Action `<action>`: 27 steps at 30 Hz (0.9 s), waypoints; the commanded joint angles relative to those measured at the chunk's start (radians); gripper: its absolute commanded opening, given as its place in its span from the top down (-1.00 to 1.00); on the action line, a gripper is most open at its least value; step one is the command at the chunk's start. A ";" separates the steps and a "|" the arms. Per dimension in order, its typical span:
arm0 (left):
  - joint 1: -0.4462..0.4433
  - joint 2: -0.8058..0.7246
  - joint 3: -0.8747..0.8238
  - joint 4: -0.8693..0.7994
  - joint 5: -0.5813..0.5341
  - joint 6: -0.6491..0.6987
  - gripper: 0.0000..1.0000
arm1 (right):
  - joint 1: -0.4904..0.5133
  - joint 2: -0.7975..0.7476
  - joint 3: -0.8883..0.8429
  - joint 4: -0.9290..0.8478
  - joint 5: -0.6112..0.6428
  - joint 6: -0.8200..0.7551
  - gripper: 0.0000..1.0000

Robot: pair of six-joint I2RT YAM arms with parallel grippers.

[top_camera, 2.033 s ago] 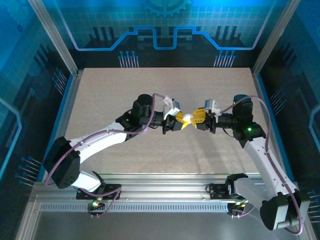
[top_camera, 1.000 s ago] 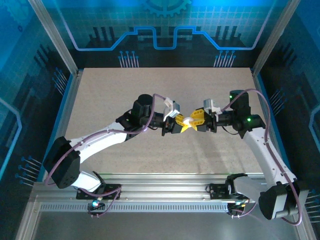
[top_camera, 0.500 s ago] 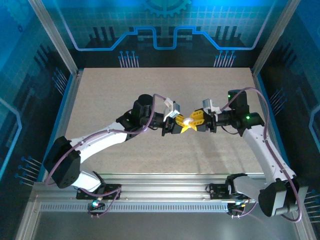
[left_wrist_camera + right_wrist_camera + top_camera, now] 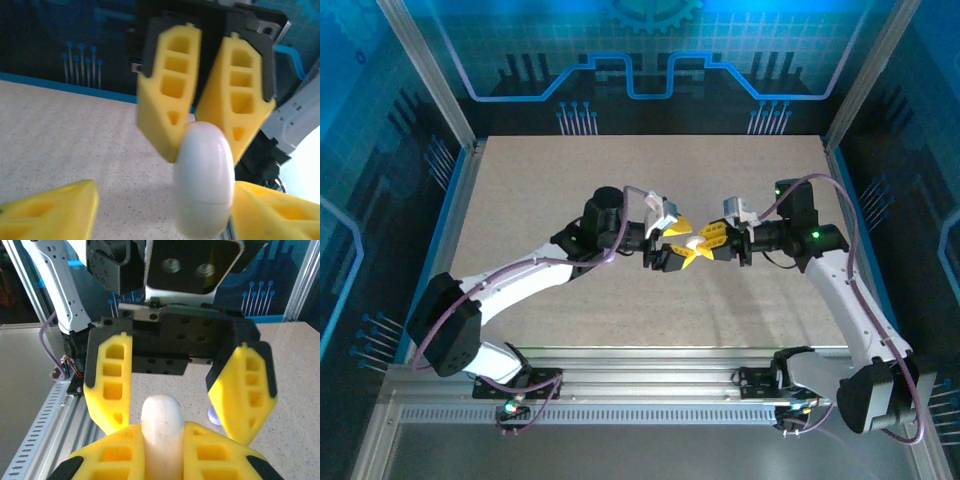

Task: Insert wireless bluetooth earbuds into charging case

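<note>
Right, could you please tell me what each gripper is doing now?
Left gripper: open, holding nothing.
Right gripper: closed on the white rounded case.

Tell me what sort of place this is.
Probably a robot lab work cell: a left arm and a right arm bolted to a metal rail at the edge of a speckled table, fenced by aluminium posts and blue circuit-print wall panels.

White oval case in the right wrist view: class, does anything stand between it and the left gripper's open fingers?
Nothing visible does. The right gripper is shut on the white oval case. The left gripper has its fingers open on either side of the case, with no other object between them and it.
</note>
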 commanded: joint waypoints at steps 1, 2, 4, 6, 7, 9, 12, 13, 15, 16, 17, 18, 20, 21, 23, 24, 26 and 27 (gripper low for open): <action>0.048 -0.059 -0.049 0.005 -0.062 -0.013 -0.63 | 0.010 -0.008 -0.034 0.028 0.084 0.087 0.80; 0.064 -0.072 -0.063 0.008 -0.072 -0.027 -0.70 | 0.010 -0.008 -0.043 0.044 0.114 0.117 0.80; 0.104 -0.111 -0.107 0.045 -0.093 -0.078 -0.77 | 0.014 -0.004 -0.057 0.064 0.181 0.171 0.80; 0.143 -0.151 -0.149 0.088 -0.117 -0.131 -0.82 | 0.022 0.007 -0.060 0.059 0.213 0.194 0.78; 0.165 -0.170 -0.169 0.098 -0.135 -0.157 -0.85 | 0.030 0.013 -0.058 0.059 0.230 0.213 0.76; 0.205 -0.201 -0.197 0.100 -0.181 -0.200 -0.90 | 0.048 0.030 -0.053 0.057 0.262 0.241 0.75; 0.254 -0.238 -0.218 0.057 -0.279 -0.246 -0.98 | 0.089 0.057 -0.046 0.058 0.344 0.283 0.75; 0.269 -0.246 -0.219 0.043 -0.291 -0.258 -0.98 | 0.100 0.067 -0.044 0.060 0.368 0.298 0.75; 0.296 -0.263 -0.224 0.013 -0.334 -0.281 -0.98 | 0.120 0.093 -0.035 0.065 0.410 0.338 0.75; 0.305 -0.268 -0.222 -0.012 -0.372 -0.291 -0.98 | 0.125 0.106 -0.028 0.067 0.419 0.355 0.76; 0.313 -0.273 -0.218 -0.045 -0.417 -0.301 -0.98 | 0.132 0.126 -0.019 0.068 0.430 0.376 0.76; 0.324 -0.275 -0.212 -0.079 -0.450 -0.309 -0.98 | 0.140 0.145 -0.008 0.068 0.449 0.401 0.76; 0.345 -0.274 -0.197 -0.150 -0.494 -0.319 -0.98 | 0.154 0.181 0.010 0.068 0.482 0.447 0.77; 0.357 -0.270 -0.189 -0.183 -0.513 -0.322 -0.98 | 0.162 0.204 0.021 0.069 0.502 0.469 0.77; 0.378 -0.264 -0.174 -0.245 -0.544 -0.332 -0.98 | 0.177 0.247 0.040 0.071 0.539 0.514 0.77; 0.390 -0.261 -0.167 -0.273 -0.557 -0.333 -0.98 | 0.185 0.273 0.052 0.070 0.556 0.537 0.76; 0.409 -0.263 -0.158 -0.313 -0.592 -0.332 -0.98 | 0.196 0.324 0.080 0.063 0.579 0.576 0.76; 0.420 -0.268 -0.155 -0.328 -0.613 -0.330 -0.98 | 0.203 0.353 0.098 0.057 0.582 0.592 0.76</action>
